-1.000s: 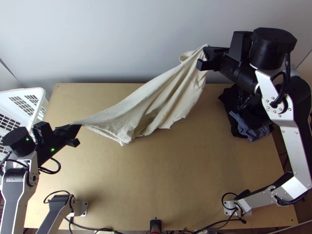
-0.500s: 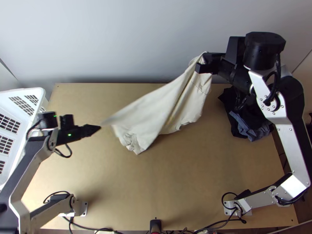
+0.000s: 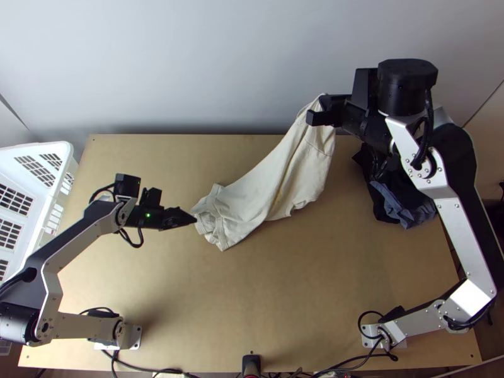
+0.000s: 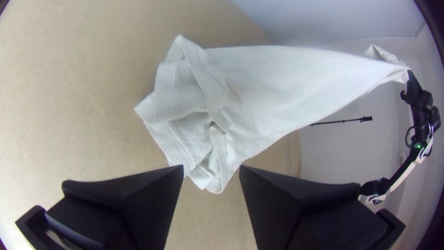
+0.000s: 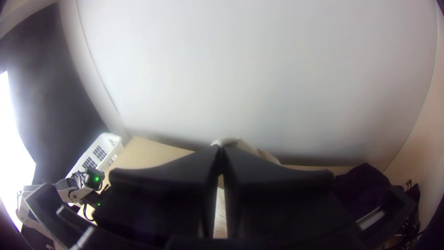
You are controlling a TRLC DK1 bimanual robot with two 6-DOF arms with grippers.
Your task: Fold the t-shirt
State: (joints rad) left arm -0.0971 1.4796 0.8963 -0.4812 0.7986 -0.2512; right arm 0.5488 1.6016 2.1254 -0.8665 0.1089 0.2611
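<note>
The cream t-shirt (image 3: 277,179) hangs from my right gripper (image 3: 322,108) at the table's back, its lower end bunched on the table left of the middle. In the right wrist view the fingers of my right gripper (image 5: 221,150) are closed on a bit of the cloth. My left gripper (image 3: 194,220) is at the bunched end, beside its left edge. The left wrist view has my left gripper (image 4: 212,173) open, the folded layers of the t-shirt (image 4: 259,92) lying beyond the gap between its fingertips.
A white basket (image 3: 38,151) stands at the table's left edge. Dark and grey-blue cloths (image 3: 403,205) lie heaped at the right, beneath the right arm. Cables run along the near edge, where the bare table (image 3: 264,296) shows.
The left gripper has let go of the t-shirt and moved right, toward the cloth. The freed end has dropped into a bunch on the table. My right gripper has come down slightly, still holding cloth.
</note>
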